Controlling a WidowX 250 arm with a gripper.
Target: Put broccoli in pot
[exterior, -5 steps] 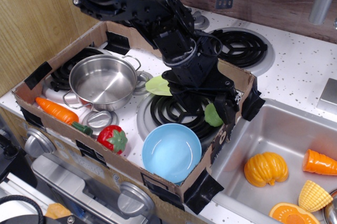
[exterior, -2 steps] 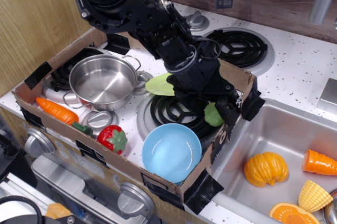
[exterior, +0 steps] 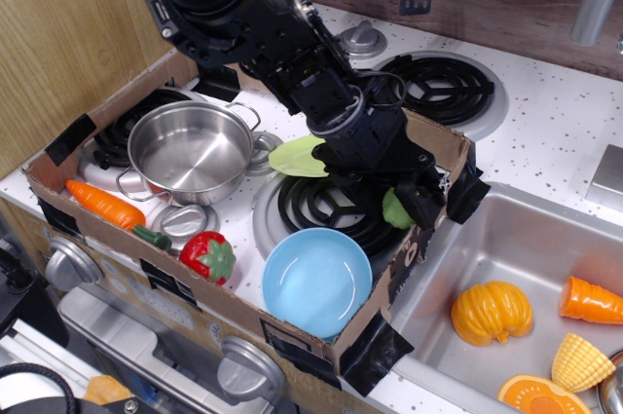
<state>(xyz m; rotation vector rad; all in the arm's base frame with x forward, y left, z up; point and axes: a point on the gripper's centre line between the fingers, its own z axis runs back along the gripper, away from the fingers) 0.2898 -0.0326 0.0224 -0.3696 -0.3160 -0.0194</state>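
- From my remote seat I see the black gripper (exterior: 414,202) low at the right end of the cardboard tray (exterior: 58,156), over the front-right burner (exterior: 326,205).
- The broccoli (exterior: 396,208), a pale-green lump, sits against the fingers; they seem closed around it, but the dark arm hides how firmly, so I cannot tell for certain.
- The pot (exterior: 192,151), shiny steel with wire loop handles, stands empty at the tray's left, well apart from the gripper.
- A flat light-green plate (exterior: 297,157) lies between pot and arm, partly under the arm.
- The blue bowl (exterior: 317,281) rests at the tray's front, just below the gripper.
- A carrot (exterior: 107,207) and a strawberry (exterior: 208,257) lie along the front-left edge.
- In the sink (exterior: 458,258) to the right lie orange toy foods, among them a pumpkin (exterior: 492,312).
- I can read no brand, label or writing anywhere.
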